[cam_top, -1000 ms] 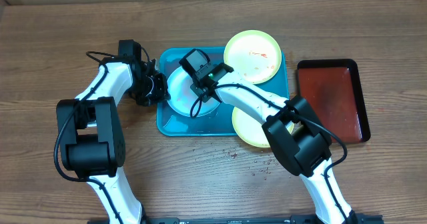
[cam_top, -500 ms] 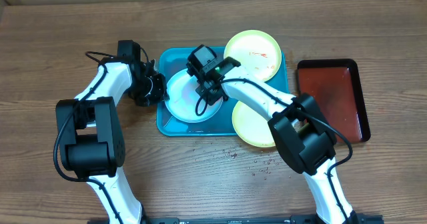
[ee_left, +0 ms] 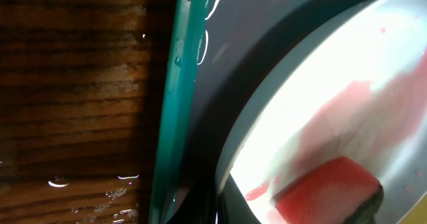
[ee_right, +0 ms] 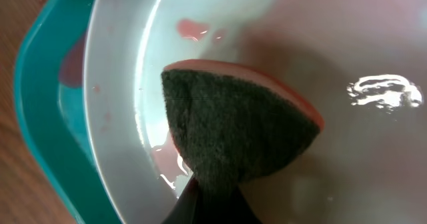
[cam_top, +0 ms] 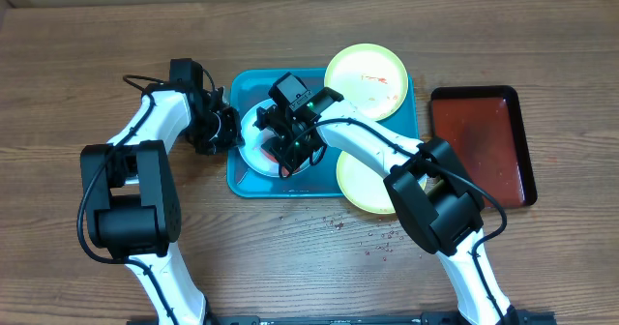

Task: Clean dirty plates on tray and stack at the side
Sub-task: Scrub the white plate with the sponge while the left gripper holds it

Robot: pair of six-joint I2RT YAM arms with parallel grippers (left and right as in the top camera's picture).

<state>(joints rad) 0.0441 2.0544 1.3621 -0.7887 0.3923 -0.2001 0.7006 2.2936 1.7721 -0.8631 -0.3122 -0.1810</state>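
A pale blue-white plate (cam_top: 253, 137) lies in the left half of the teal tray (cam_top: 248, 184). My left gripper (cam_top: 230, 128) is shut on its left rim; the left wrist view shows the plate (ee_left: 313, 84) beside the tray rim (ee_left: 175, 104). My right gripper (cam_top: 290, 156) is over the plate, shut on a red sponge (ee_right: 233, 127) with its dark scouring side facing the right wrist camera. The sponge (ee_left: 327, 191) presses on the wet plate (ee_right: 360, 157), which has pink smears. One yellow-green plate (cam_top: 366, 81) rests on the tray's far right corner, another (cam_top: 363, 185) at its near right.
A dark red tray (cam_top: 481, 146) lies to the right of the teal tray. Small crumbs and droplets (cam_top: 377, 243) dot the wooden table in front of the tray. Both arms reach in from the near edge.
My right gripper has drawn the sponge from the plate's far side toward its near side. The left gripper has kept its hold on the rim without moving.
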